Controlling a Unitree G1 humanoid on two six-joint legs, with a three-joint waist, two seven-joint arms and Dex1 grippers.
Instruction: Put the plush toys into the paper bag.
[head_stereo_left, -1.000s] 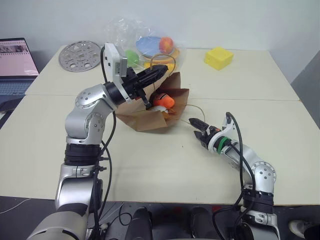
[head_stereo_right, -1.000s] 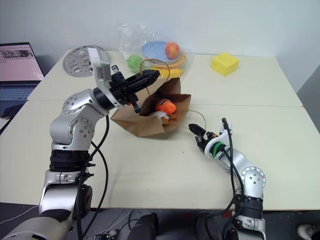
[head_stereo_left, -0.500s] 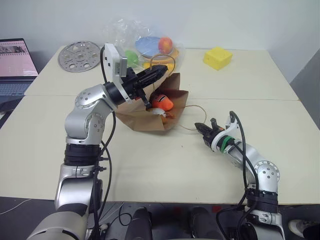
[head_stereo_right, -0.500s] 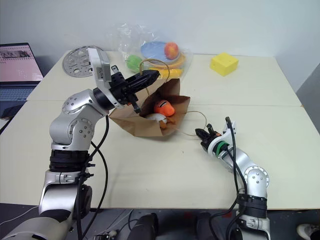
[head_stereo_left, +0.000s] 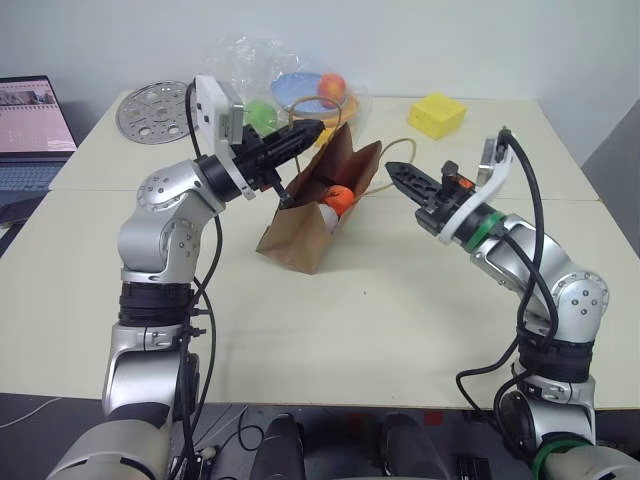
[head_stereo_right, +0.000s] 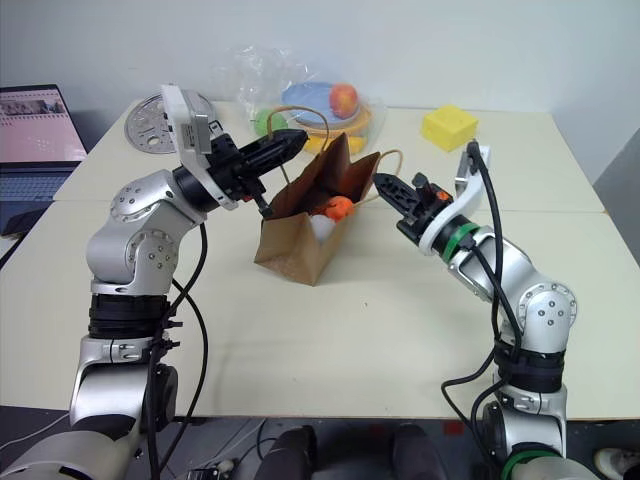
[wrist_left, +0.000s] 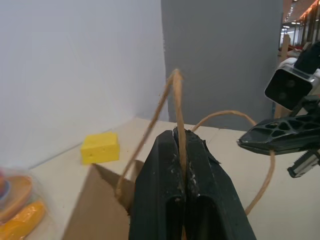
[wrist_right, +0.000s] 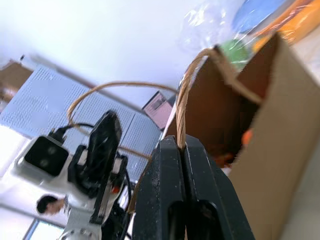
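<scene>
On table, paper bag upright, mouth up

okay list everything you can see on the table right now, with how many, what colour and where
paper bag: one, brown, standing open mid-table, its twine handles pinched from both sides
carrot plush toy: one, orange, inside the bag
egg plush toy: one, white, inside the bag beside the carrot
clear plastic bag: one, transparent, far side of the table, holding a blue plate and coloured plastic fruit
yellow block: one, yellow, far right of the table
metal disc: one, silver with holes, far left
laptop: one, dark, open, at the left edge
table: cream
left gripper: black, shut on a twine handle
right gripper: black, shut on the other handle
</scene>
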